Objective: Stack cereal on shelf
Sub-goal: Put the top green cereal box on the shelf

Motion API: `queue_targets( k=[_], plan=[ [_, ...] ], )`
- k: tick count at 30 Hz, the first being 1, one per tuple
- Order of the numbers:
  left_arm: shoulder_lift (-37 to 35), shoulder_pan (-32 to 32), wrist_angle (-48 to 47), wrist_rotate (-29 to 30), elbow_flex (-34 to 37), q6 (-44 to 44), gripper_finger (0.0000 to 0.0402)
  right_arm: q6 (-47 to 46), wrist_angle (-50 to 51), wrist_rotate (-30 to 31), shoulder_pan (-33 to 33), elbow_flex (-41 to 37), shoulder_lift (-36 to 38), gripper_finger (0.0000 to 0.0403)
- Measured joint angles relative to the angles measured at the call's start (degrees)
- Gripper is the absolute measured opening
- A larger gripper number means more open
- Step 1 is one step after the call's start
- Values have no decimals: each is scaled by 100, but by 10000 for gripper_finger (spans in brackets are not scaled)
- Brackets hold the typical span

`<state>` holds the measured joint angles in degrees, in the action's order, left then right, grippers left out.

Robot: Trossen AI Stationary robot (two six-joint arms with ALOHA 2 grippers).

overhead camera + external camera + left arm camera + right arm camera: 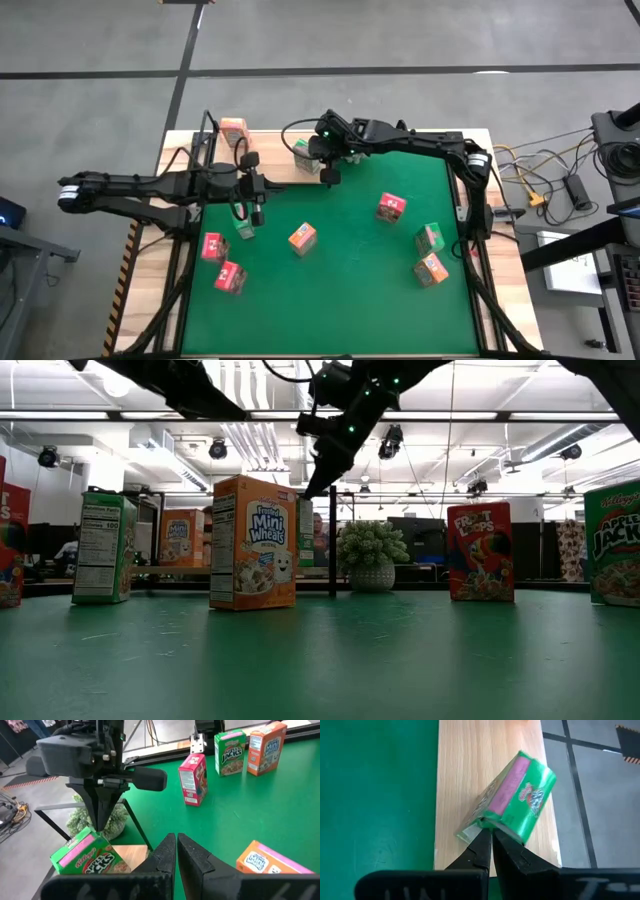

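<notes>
Currently placing: right gripper (491,837), fingers together and empty, pushes its tips against the tilted green cereal box (512,802) on the shelf (465,765) board. Next move likely calls for pushing it farther back onto the board. Bare board lies beyond the box; mat-side edge is close. Left gripper (176,851), fingers together and empty, waits near.

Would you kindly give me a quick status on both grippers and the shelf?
Right gripper shut, tips against the small green cardboard cereal box on the light wood shelf board. Left gripper shut, empty, over the green mat. Nothing blocking.
</notes>
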<state>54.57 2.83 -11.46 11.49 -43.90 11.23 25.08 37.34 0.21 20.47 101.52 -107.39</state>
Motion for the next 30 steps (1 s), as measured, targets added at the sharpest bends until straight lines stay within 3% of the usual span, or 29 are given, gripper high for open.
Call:
queue_targets(
  k=[10,20,30],
  plan=[
    [-18,0,-4,0,0,21,0,-53,180,-17,8,11,-18,8],
    [-18,0,52,2,-7,15,0,530,-1444,2,30,9,-570,9],
    [-14,1,55,2,-7,-123,0,905,-1625,493,124,225,-684,9]
  ],
)
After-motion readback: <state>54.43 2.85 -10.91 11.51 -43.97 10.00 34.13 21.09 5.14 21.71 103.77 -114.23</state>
